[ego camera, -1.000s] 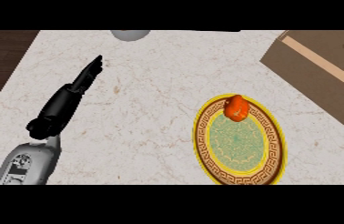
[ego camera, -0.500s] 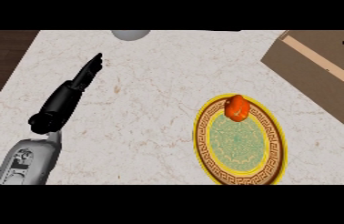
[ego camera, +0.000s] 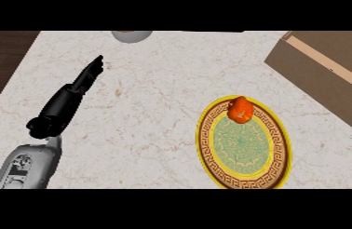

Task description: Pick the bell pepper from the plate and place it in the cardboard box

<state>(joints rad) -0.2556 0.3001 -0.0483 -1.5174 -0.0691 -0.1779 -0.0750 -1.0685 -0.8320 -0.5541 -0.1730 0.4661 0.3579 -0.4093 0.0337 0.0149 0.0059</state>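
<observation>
Left hand [ego camera: 66, 101]: a black hand on a grey forearm [ego camera: 24, 165] that comes in from the lower left corner, well to the left of the plate [ego camera: 242, 146]. Its fingers [ego camera: 92, 70] are stretched out straight and lie close together, so the hand is narrow and flat rather than curled. It holds nothing. The fingertips point away from the robot and lean slightly toward the plate's side of the scene. Whether the hand rests on the counter [ego camera: 151, 111] or hovers just over it cannot be told from this angle.

Counter: pale marble with faint veins. A broad bare stretch of it separates the hand from the plate.

Plate: round, with a yellow rim, a brown band carrying a key pattern, and a pale green centre. It lies flat on the counter.

Bell pepper [ego camera: 240, 110]: orange-red and small against the plate. It sits on the plate's far edge, over the patterned band and not in the green centre. It is well apart from the hand and nothing touches it.

Cardboard box [ego camera: 317, 70]: brown, standing beyond the plate and to its right at the counter's corner. A lighter strip runs along its near top edge, and part of the box is cut off by the view.

Grey round object [ego camera: 131, 35]: at the counter's far edge, beyond the plate and well to its left. Only its near part shows, so what it is cannot be told.
</observation>
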